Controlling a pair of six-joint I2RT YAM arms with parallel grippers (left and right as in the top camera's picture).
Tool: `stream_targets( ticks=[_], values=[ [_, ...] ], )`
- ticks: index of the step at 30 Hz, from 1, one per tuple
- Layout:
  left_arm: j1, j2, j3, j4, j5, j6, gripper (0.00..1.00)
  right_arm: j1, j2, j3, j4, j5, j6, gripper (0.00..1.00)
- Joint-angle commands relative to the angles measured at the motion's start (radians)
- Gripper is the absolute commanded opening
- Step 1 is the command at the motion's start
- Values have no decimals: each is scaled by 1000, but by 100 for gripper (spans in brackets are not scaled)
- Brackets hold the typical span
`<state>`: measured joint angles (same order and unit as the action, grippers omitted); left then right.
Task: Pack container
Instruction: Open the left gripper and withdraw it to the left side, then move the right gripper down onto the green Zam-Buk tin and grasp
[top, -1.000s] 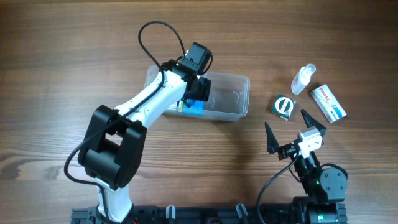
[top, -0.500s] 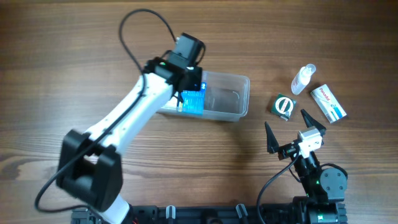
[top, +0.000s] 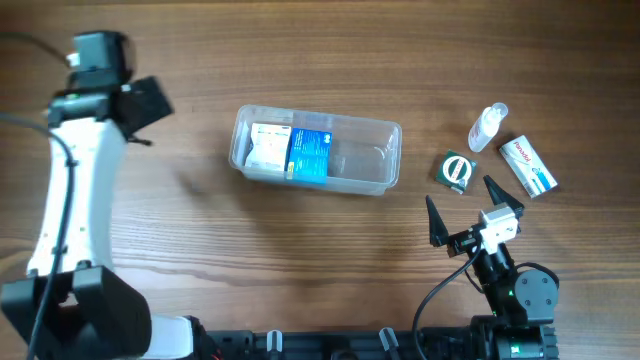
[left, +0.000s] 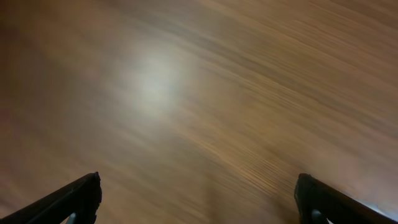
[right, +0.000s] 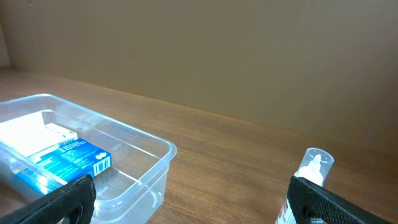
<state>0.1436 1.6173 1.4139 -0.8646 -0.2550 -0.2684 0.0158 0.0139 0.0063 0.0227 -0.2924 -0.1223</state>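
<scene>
Nearest, the right tool (right: 193, 190) stands wide open and empty above the worktop (top: 300, 260); just beyond it lie a green box (top: 456, 170), a white carton (top: 528, 166) and a small clear bottle (top: 487, 128); left of these, mid-worktop, sits the container (top: 392, 158), 2 packs in its left half, a white box (top: 266, 146) touching a blue box (top: 311, 155); far left, the left tool (left: 196, 190) hangs spread wide, gripping nothing, its view blurred.
</scene>
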Motion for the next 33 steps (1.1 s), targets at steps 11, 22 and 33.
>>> stream_targets(
  ticks=[11, 22, 33],
  values=[
    [163, -18, 6, -1, -23, 2, 100, -4, -3, -1, 4, -20, -9, 100],
    [163, -17, 6, -1, -23, 2, 100, -4, -3, -1, 4, -20, -9, 100],
    [163, -18, 6, -1, -23, 2, 100, -4, 0, 23, -37, -41, 98, 100]
  ],
)
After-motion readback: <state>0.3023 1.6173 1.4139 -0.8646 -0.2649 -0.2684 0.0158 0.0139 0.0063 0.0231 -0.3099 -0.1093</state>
